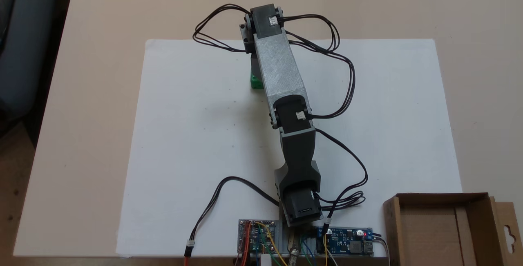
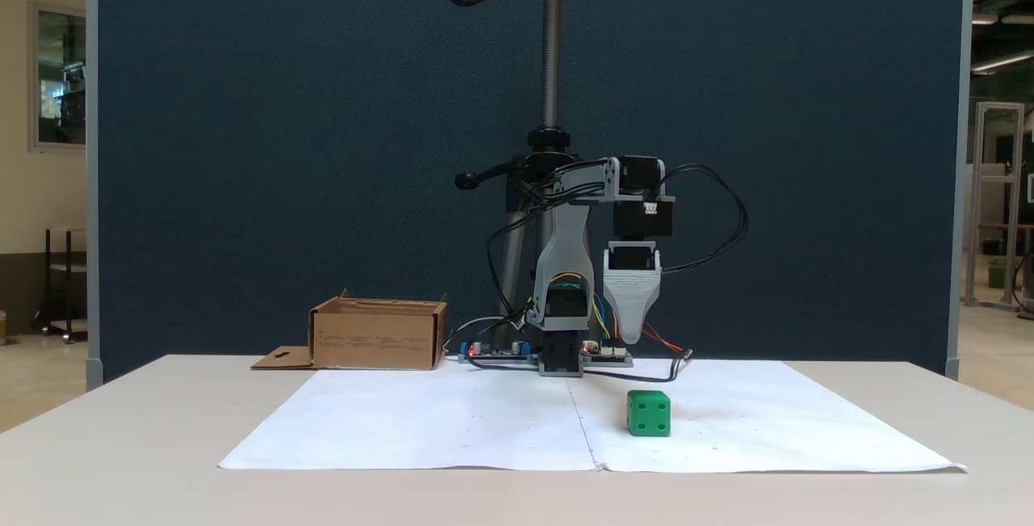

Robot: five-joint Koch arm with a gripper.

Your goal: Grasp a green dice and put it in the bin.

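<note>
Green dice (image 2: 649, 414) sat on the white paper sheet (image 2: 452, 429), well apart from the cardboard bin (image 2: 378, 335). In a fixed view from above, the arm (image 1: 280, 70) covered most of the dice (image 1: 256, 81), leaving one green corner visible. The gripper (image 2: 631, 338) hung pointing downward above the dice, clear of it; only one grey jaw showed, so whether it was spread or pressed together could not be told. Faint print lines on the bin's side wall were too small to read. The picture's edge cut off the bin (image 1: 445, 200) in the view from above.
</note>
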